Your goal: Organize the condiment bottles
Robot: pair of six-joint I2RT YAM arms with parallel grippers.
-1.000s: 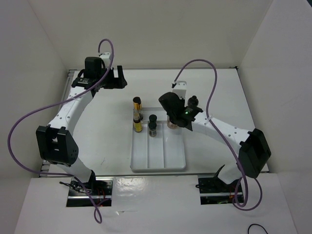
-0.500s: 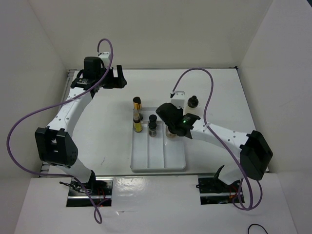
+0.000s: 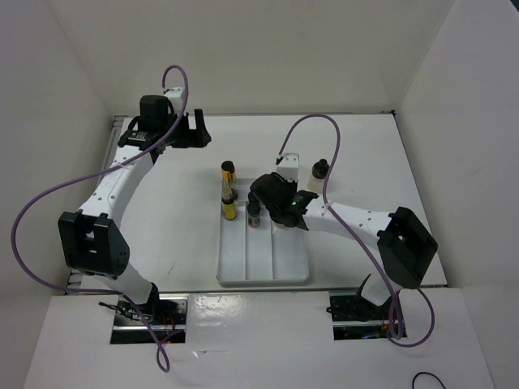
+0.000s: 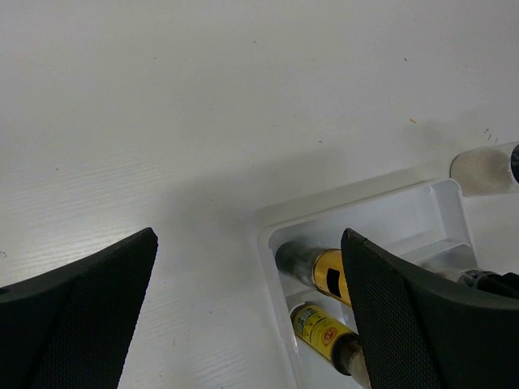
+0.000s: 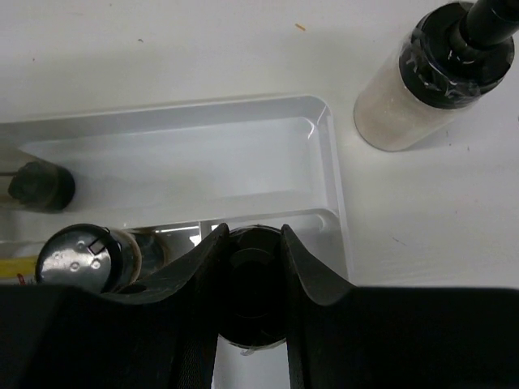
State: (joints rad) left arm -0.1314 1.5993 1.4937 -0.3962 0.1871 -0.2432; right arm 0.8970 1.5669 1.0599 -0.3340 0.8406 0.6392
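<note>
My right gripper [image 3: 272, 204] [image 5: 253, 243] is shut on a black-capped bottle [image 5: 251, 296] at the back end of the white tray's [image 3: 263, 271] right compartment; the bottle's body is hidden. A small dark-brown bottle [image 3: 254, 212] [image 5: 77, 255] stands right beside it in the middle compartment. Two slim yellow bottles [image 3: 228, 173] [image 3: 230, 207] sit in the left and back compartments and also show in the left wrist view [image 4: 324, 271] [image 4: 323, 331]. The white bottle [image 3: 319, 169] [image 5: 418, 93] stands on the table by the tray's back right corner. My left gripper [image 3: 197, 131] [image 4: 250, 239] is open and empty, far back left.
White walls enclose the table on the left, back and right. Purple cables loop above both arms. My right forearm [image 3: 349, 217] crosses above the tray's right side. The tray's front half [image 3: 263, 259] holds nothing visible.
My right gripper has lowered its bottle in the tray's right compartment, next to the dark-brown bottle. The left arm has not moved.
</note>
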